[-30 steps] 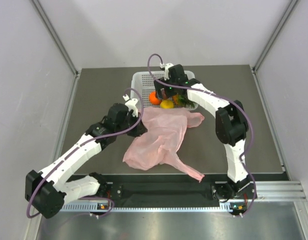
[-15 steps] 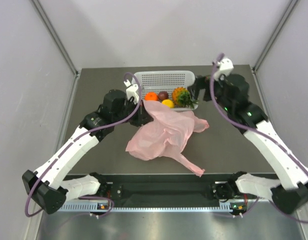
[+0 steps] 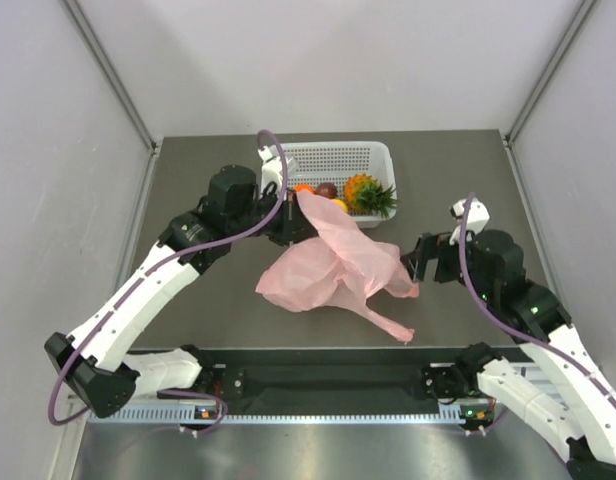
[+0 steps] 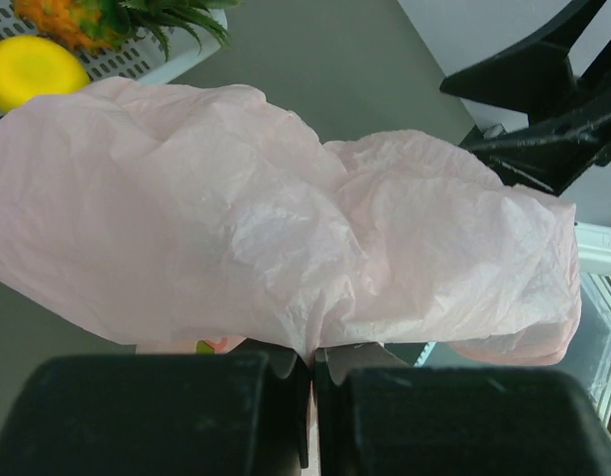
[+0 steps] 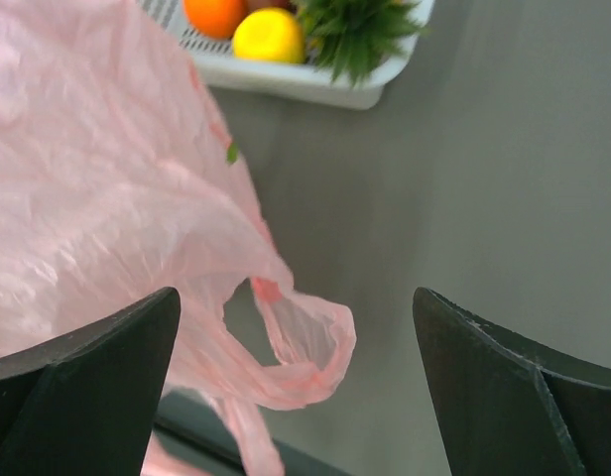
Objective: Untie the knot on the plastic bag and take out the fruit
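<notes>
Crumpled pink plastic bag [image 3: 333, 265], fruit [image 3: 363, 190] just beyond

The left arm [image 3: 138, 300] and right arm [image 3: 500, 262] share one build: smooth white shell links joined by rounded black motor housings. A purple cable [image 3: 284, 170] loops loosely along each. The left fingers [image 4: 157, 407] and right fingers [image 5: 87, 347] are matte black, blocky wedges.

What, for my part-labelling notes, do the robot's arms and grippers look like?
The left arm and right arm are white shells with bulky black joints; a purple cable loops along each. The left gripper and right gripper have matte black, wedge-like fingers.
</notes>
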